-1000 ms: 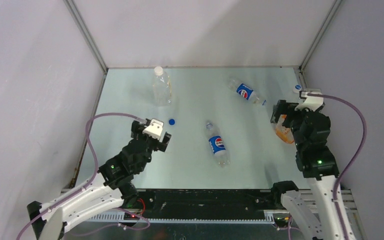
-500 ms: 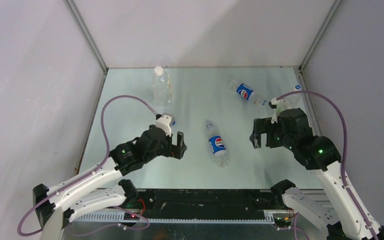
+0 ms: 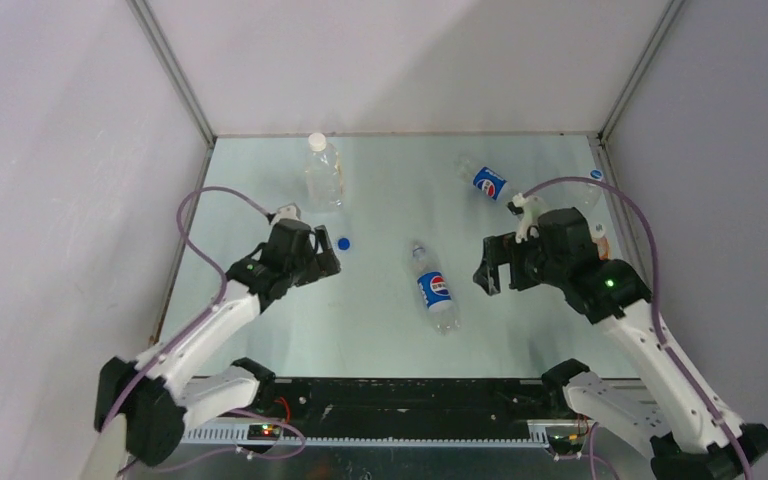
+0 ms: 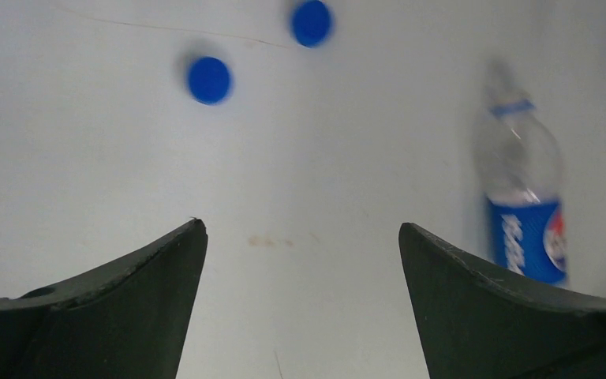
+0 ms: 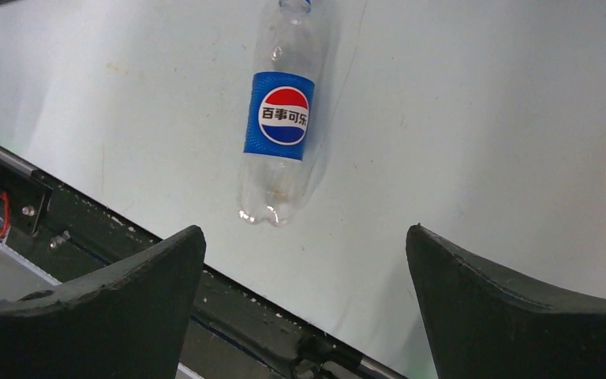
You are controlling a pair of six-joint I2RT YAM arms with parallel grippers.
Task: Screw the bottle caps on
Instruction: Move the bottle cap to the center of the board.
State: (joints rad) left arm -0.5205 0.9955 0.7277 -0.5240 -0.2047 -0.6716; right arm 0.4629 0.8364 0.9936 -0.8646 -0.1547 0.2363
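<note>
The left gripper (image 3: 322,263) hung low over the table (image 3: 380,200), its jaws spread wide with nothing between them. The nearest blue cap (image 3: 344,242) lay flat just beyond its fingertips. In the left wrist view that cap sat ahead and a little left of the gap's centre line, and a second blue cap (image 4: 312,22) lay farther on, almost dead ahead. The left arm was clearly the nearer one to the caps — judged from here, a short reach forward with a slight leftward shift would bring the jaws over the first.

The right gripper (image 3: 487,277), likewise released and empty, faced the seemingly uncapped Pepsi bottle (image 3: 434,290), which lay on its side between the arms. Its long axis ran near to far — neck pointing away from the bases, base end nearer in the right wrist view.
</note>
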